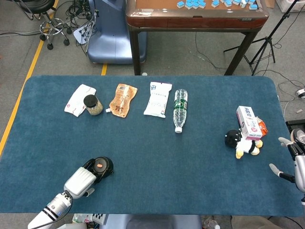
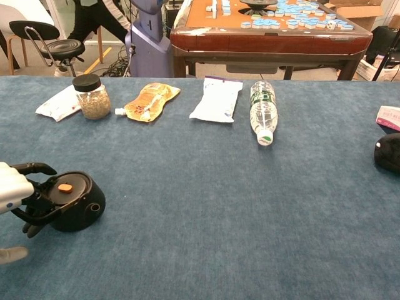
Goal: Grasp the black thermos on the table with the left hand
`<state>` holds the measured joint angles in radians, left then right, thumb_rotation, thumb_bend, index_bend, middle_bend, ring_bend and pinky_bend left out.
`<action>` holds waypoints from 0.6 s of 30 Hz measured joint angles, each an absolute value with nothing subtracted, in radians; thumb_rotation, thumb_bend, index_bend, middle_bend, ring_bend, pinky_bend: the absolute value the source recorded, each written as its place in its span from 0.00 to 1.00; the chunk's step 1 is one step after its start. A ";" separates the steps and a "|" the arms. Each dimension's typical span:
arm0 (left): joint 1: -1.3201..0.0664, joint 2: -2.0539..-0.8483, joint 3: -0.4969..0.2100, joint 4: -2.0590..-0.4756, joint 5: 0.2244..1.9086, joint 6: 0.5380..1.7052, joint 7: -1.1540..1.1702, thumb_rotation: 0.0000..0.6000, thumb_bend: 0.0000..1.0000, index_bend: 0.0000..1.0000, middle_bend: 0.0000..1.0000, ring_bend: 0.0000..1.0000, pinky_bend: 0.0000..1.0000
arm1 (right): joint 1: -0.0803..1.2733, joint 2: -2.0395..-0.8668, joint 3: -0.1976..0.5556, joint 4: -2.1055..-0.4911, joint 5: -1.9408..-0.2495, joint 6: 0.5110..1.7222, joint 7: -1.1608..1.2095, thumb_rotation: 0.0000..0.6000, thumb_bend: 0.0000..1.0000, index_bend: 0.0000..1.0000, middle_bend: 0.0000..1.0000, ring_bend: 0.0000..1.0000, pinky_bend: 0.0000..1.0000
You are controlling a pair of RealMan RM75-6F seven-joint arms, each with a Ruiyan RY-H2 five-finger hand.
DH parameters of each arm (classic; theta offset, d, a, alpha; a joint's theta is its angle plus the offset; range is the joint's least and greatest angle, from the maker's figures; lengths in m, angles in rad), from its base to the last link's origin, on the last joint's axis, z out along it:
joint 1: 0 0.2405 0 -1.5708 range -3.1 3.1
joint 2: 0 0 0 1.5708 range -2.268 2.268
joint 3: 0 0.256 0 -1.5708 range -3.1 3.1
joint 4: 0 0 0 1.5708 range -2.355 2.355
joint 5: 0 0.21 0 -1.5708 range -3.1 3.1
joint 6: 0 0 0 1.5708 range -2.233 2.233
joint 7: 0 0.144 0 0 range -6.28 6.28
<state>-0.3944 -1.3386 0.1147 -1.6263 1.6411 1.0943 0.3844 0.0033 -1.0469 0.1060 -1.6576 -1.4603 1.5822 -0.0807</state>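
The black thermos [image 1: 101, 166] stands near the table's front left, a squat dark body with a small orange button on its lid [image 2: 65, 187]. My left hand [image 1: 81, 181] reaches it from the near side. Its dark fingers [image 2: 34, 215] curl around the thermos's left flank and the thumb stands off on the near side, not yet holding the thermos [image 2: 78, 203]. My right hand [image 1: 294, 160] hangs at the table's right edge with its fingers spread, holding nothing; the chest view does not show it.
Along the far side lie a white packet [image 1: 79, 99], a grain jar [image 1: 92, 105], a yellow pouch [image 1: 123, 99], a white pouch [image 1: 157, 98] and a water bottle [image 1: 180, 109]. A plush toy [image 1: 244, 143] and a pink-white box [image 1: 249, 122] sit at the right.
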 measured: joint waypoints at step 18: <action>-0.426 -1.348 0.075 -1.648 1.614 1.089 0.245 1.00 0.13 0.90 0.90 0.74 0.07 | 0.000 -1.054 0.115 -1.639 -1.447 1.587 -0.065 1.00 0.09 0.25 0.35 0.26 0.33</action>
<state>-0.4261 -1.3485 0.0747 -1.6479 1.6140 1.0893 0.2447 -0.0003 -1.0536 0.1151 -1.6390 -1.4468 1.5865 -0.0649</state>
